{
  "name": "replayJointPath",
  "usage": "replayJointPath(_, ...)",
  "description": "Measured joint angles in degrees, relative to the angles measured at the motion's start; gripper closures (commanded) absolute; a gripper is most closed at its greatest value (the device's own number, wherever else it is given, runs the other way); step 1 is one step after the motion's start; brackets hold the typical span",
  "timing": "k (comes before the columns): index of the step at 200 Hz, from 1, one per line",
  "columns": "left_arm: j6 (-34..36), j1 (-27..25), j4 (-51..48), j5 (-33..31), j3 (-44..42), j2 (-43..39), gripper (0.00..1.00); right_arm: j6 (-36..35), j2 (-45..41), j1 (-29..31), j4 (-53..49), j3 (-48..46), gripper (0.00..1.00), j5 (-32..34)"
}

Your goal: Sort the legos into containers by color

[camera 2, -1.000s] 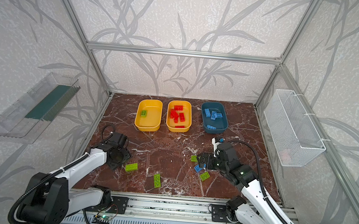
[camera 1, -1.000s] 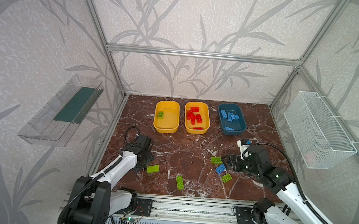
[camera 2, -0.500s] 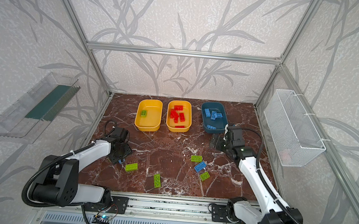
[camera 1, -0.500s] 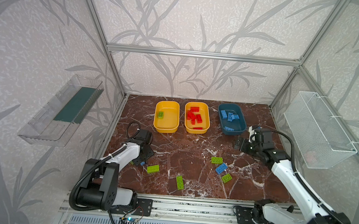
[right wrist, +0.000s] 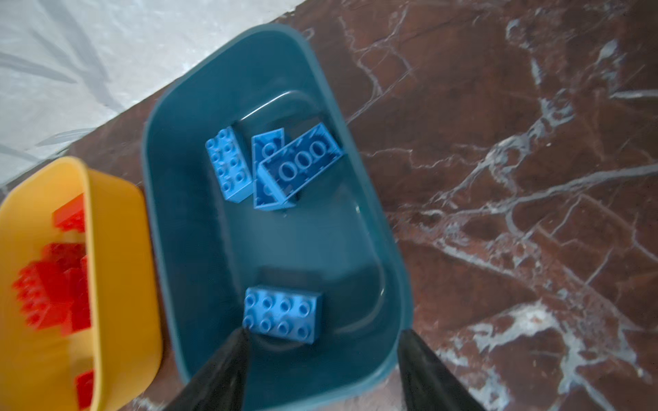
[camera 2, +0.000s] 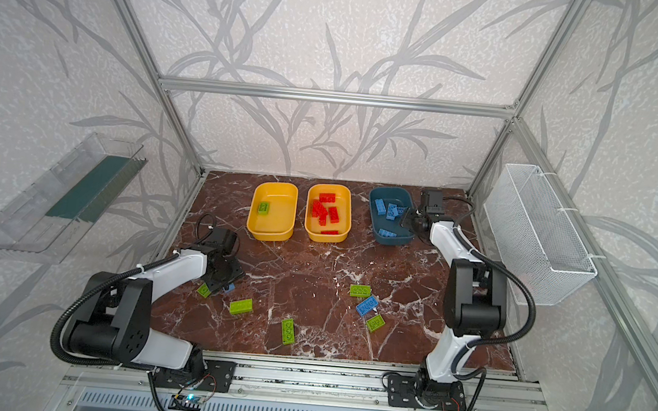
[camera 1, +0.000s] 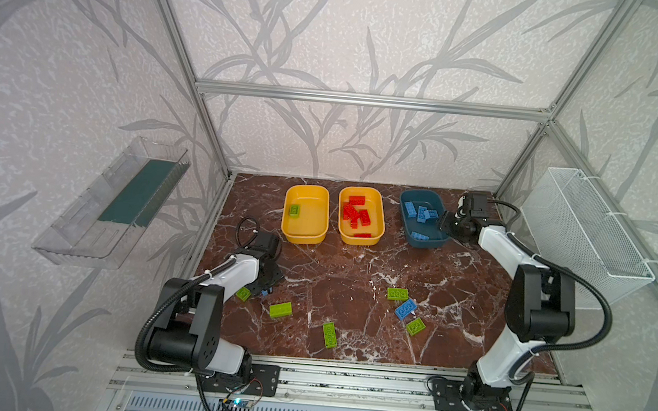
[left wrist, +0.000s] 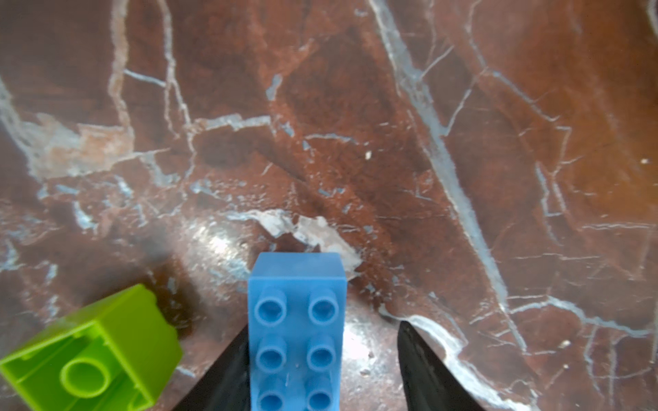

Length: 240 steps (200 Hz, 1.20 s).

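My left gripper (left wrist: 323, 323) (camera 1: 265, 288) is low over the floor at the left, open. A light blue brick (left wrist: 297, 331) (camera 2: 231, 286) lies between its jaws: one finger touches it, the other stands clear. A lime green square brick (left wrist: 96, 356) (camera 1: 243, 293) lies beside it, studs down. My right gripper (right wrist: 322, 330) (camera 1: 445, 225) hangs open and empty over the near end of the teal tub (right wrist: 171, 213) (camera 1: 421, 245), which holds several blue bricks (right wrist: 283, 315). One yellow tub (camera 1: 303, 237) holds a green brick (camera 1: 294, 210). The other yellow tub (camera 1: 359, 239) holds red bricks (camera 1: 357, 213).
Loose on the marble floor are green bricks (camera 1: 281, 310) (camera 1: 330, 334) (camera 1: 397, 294) (camera 1: 415, 326) and a blue brick (camera 1: 405, 309). A wire basket (camera 1: 593, 233) hangs on the right wall and a clear tray (camera 1: 116, 204) on the left wall.
My right gripper has swung from the loose bricks at the front right back to the teal tub. My left gripper has stayed by the blue brick at the left.
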Motion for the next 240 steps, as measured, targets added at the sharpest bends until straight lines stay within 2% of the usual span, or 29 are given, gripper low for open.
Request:
replayJointPath(49,0.13,-2.36,0.24,0.96,0.0,-0.24,0.41,-3.85,7.67,-2.16,-0.24,6.03,0.37,0.98)
replayJointPath(119,-0.42,-8.22,-0.04,0.68,2.03,2.16,0.47,-7.19,17.53,-4.39,-2.08,14.86,0.7,-5.14)
replayJointPath(138,-0.59,-9.86,0.11,0.5,3.39,3.72,0.5,-7.63,17.86,-4.24,-2.51,14.91,0.75,-6.58)
replayJointPath(173,-0.96,-11.82,0.74,0.33,4.28,4.81,0.5,-8.5,17.84,-2.89,-2.91,14.38,0.8,-7.63)
replayJointPath(233,-0.9,-12.83,1.27,0.46,4.28,4.81,0.51,-8.85,16.63,2.27,-3.32,9.92,0.8,-7.52)
replayJointPath(240,-0.85,-12.87,1.36,0.59,4.28,4.81,0.53,-8.85,16.31,2.71,-3.56,9.49,0.81,-7.52)
